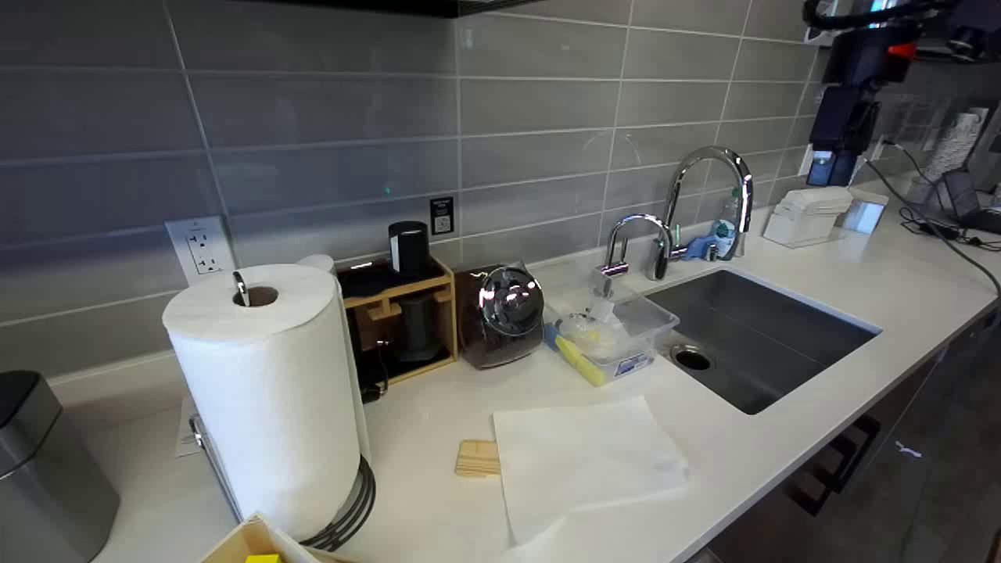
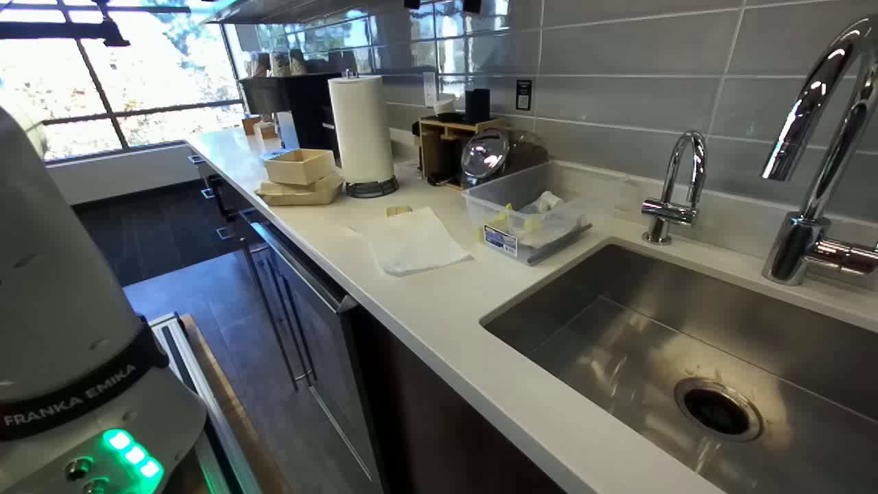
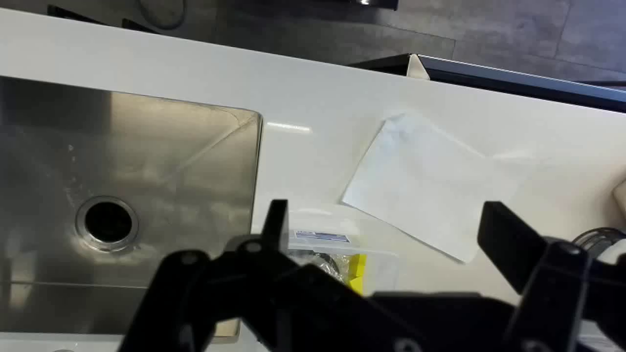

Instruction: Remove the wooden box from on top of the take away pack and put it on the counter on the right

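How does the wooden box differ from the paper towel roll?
The wooden box is low and open-topped, while the paper towel roll is a tall cylinder. The box is pale tan wood; the roll is white. The box rests on the take away pack, whereas the roll stands on a dark wire base on the counter. Both are light-colored.

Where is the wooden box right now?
In an exterior view, the wooden box sits left of the paper towel roll, on top of the take-away pack.
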